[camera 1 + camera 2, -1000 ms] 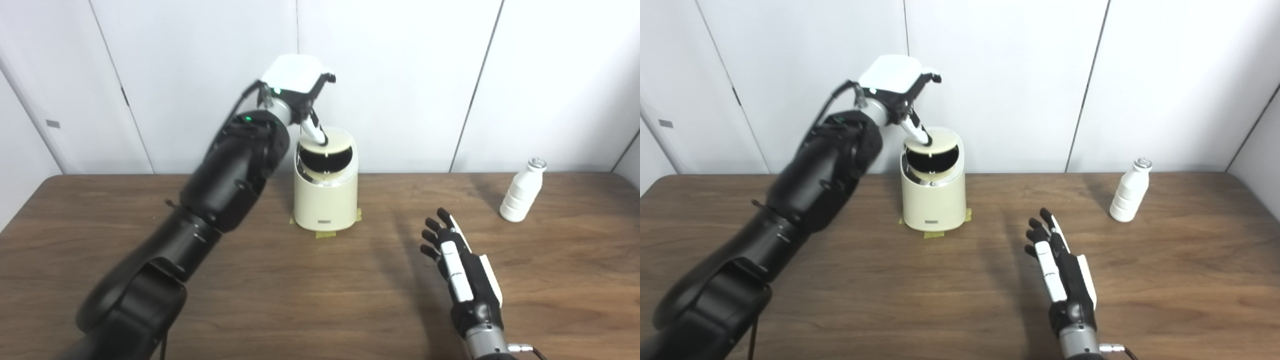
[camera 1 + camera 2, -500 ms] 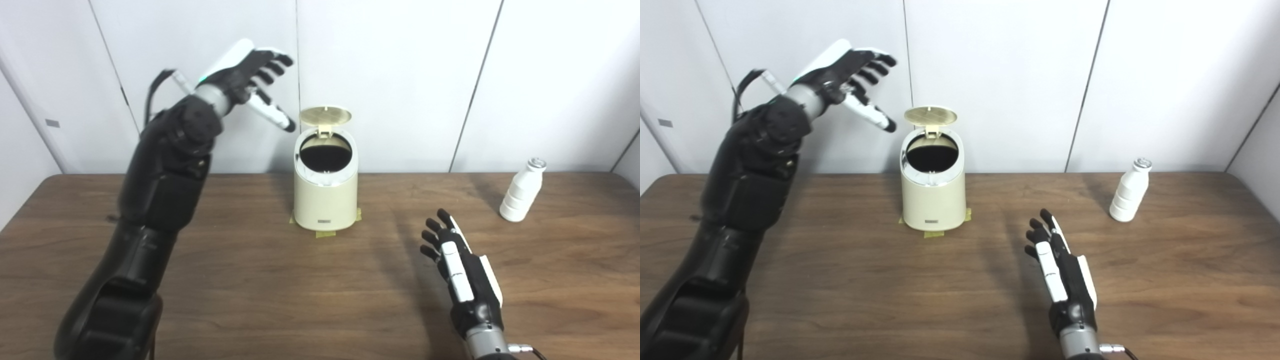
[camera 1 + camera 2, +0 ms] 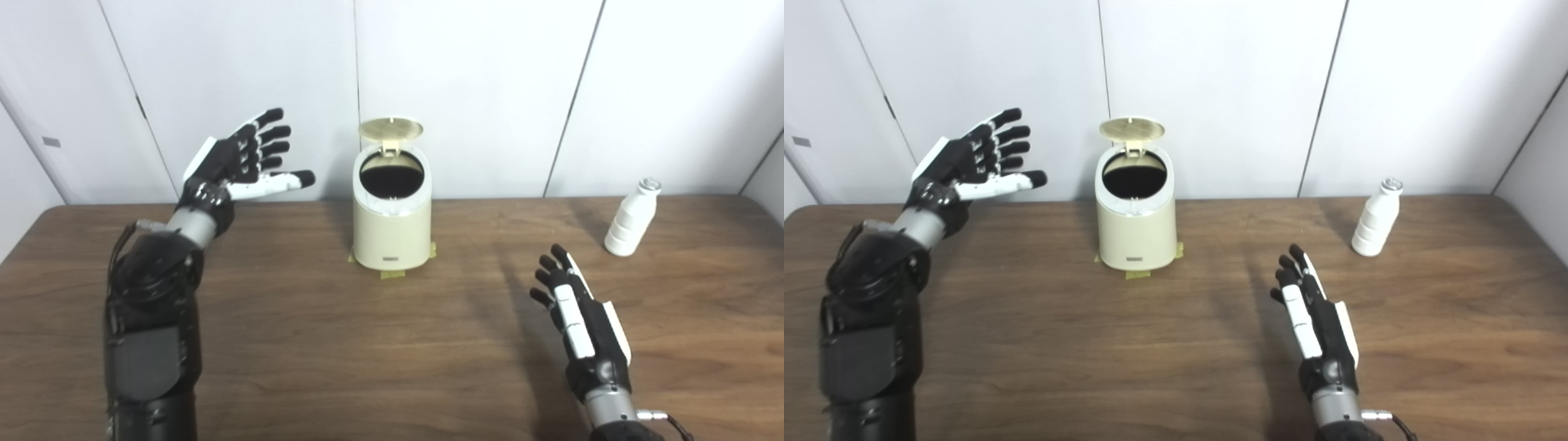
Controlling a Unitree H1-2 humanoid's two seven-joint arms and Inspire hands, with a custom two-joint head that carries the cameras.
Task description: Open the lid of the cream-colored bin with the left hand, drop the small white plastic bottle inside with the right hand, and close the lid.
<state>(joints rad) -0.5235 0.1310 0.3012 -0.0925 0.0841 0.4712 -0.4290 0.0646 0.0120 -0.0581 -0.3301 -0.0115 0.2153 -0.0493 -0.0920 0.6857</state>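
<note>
Both hands empty | left hand [image 3: 236,165] spread | right hand [image 3: 579,312] flat, fingers apart

Even, bright overhead light; white wall panels [image 3: 478,92] nearly washed out. Soft shadows fall on the wooden table [image 3: 367,355] toward 11 o'clock from the right hand [image 3: 582,318] and the white bottle [image 3: 631,219]. Slight overall softness; no motion blur.
</note>
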